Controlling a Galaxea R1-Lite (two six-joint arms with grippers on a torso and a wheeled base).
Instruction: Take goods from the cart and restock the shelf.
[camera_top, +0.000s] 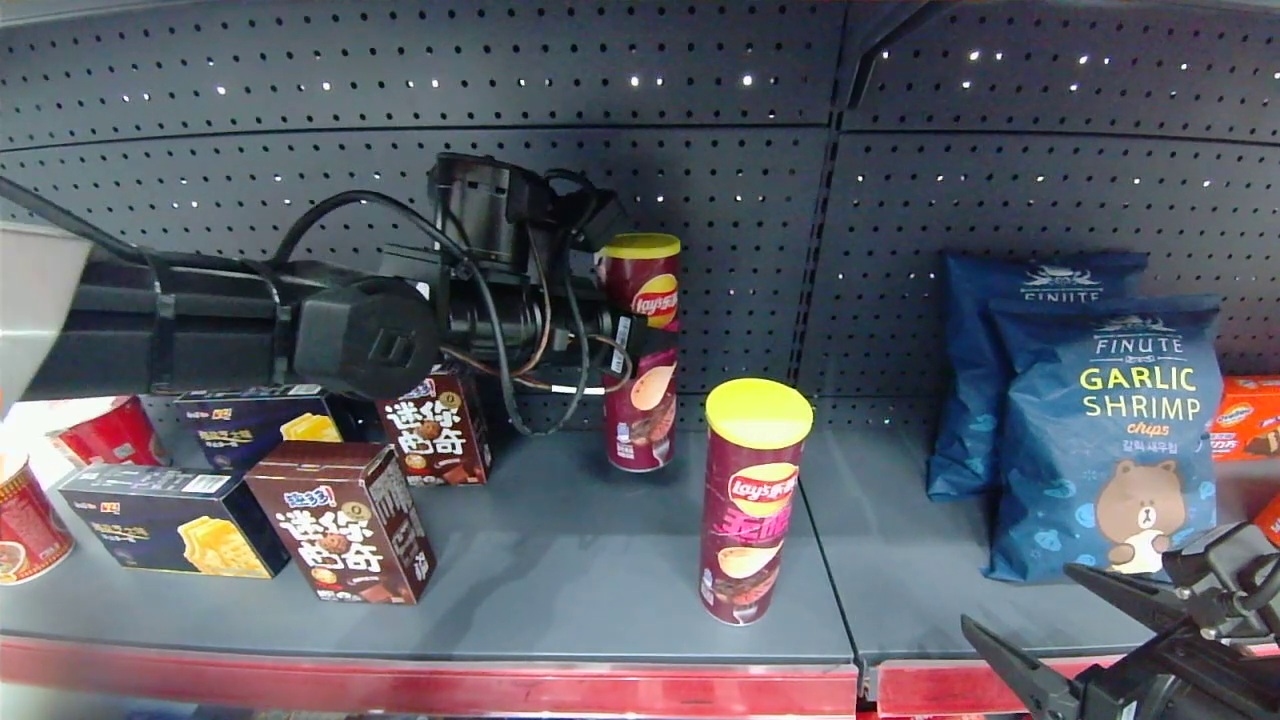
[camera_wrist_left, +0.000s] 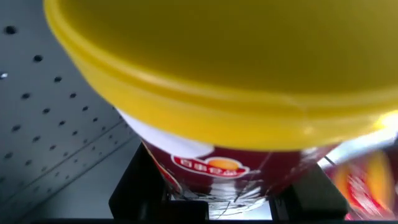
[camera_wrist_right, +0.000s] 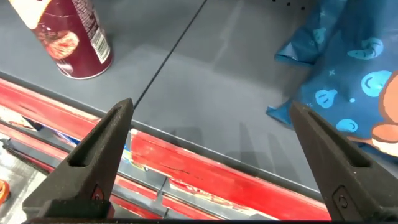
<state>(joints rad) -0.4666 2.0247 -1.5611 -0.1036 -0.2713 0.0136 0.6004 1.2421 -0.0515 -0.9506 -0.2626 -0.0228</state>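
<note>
The left claw pinches a chip can around its middle, behind and to the left of the free-standing can on the shelf. The held can is upright, its long axis vertical and its yellow lid on top. The right claw is spread wide to the right of the free-standing can, in front of the blue bags.

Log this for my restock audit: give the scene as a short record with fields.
left gripper: shut on the held chip can, close to the back panel
held chip can: upright, yellow lid, base at or just above the shelf
second chip can: upright, free, nearer the front edge
right gripper: open, empty, low at the front edge near the blue snack bags
shelf, left part: snack boxes
</note>
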